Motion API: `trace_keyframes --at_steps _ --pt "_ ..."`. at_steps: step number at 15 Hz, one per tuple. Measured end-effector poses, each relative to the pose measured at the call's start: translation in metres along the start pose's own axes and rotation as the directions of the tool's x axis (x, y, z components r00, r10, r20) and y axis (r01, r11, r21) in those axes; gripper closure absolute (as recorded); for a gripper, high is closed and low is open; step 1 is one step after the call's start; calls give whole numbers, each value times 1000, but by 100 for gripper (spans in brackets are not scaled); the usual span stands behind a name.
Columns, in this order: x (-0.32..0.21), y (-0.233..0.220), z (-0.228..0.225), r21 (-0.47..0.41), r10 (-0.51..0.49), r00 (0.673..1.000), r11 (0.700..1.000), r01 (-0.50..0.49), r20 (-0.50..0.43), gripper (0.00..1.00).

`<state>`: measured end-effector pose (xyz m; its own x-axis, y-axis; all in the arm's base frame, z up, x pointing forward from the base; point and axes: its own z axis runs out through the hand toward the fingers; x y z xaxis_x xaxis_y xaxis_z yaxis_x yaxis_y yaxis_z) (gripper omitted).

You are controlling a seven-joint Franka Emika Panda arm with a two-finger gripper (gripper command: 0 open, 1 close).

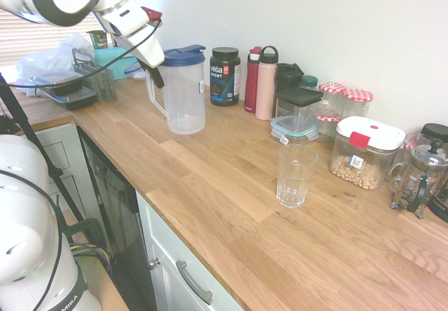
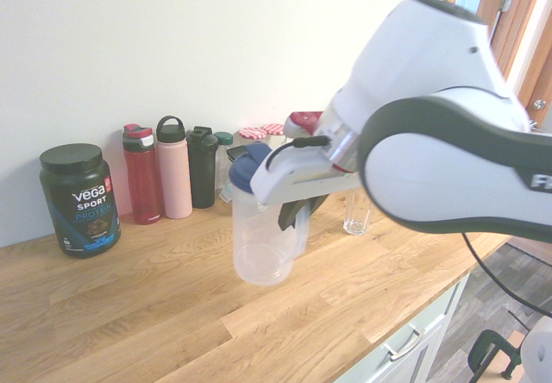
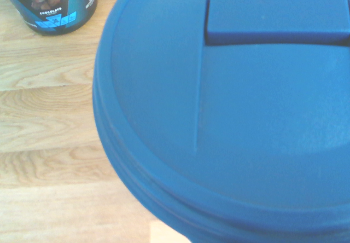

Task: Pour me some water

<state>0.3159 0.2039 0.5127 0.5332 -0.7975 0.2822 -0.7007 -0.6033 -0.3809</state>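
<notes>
So here's the counter as seen from the first exterior camera, front to back. Nearest on the wooden worktop [image 1: 231, 206] is the empty drinking glass [image 1: 295, 176], standing upright on its own, well apart from everything I'm holding. Behind it and to the right there's a clear tub with a white lid and red clip [image 1: 369, 152] with something like nuts in the bottom, a French press [image 1: 421, 176] at the far right, and a small clear container with a teal rim [image 1: 294, 124] under a black-lidded one.

Further back on the left is the task piece: the clear plastic pitcher [image 1: 183, 91] with a blue lid [image 3: 229, 117]. My claw [image 1: 155, 73] is clamped together on its handle, on the pitcher's left side. In the second exterior camera the pitcher looks lifted a bit off the wood and roughly upright, maybe a slight tilt, hard to call. It looks nearly empty to me, can't really make out a water level.

Wrist camera is basically all blue lid, flip cover shut, with a corner of the protein tub beside it.

Along the wall at the back: the black Vega Sport protein tub [image 1: 225, 75], a red bottle [image 1: 252, 80], a pink bottle [image 1: 265, 83], a black shaker [image 2: 203, 166], then jars with red checked lids [image 1: 346, 95]. Far left corner has a dish rack [image 1: 84, 80].
</notes>
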Motion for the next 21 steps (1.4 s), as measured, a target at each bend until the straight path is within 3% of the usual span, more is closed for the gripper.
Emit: trace_keyframes --at_steps 3,13,14,21 --pt "-7 -19 22 -35 11 1000 999 -11 1 100" --pt "5 -24 76 -17 20 1000 1000 -20 18 100" --pt "6 -25 81 -18 18 1000 1000 -18 19 0" --pt "16 -28 95 -18 12 1000 1000 -12 12 0"
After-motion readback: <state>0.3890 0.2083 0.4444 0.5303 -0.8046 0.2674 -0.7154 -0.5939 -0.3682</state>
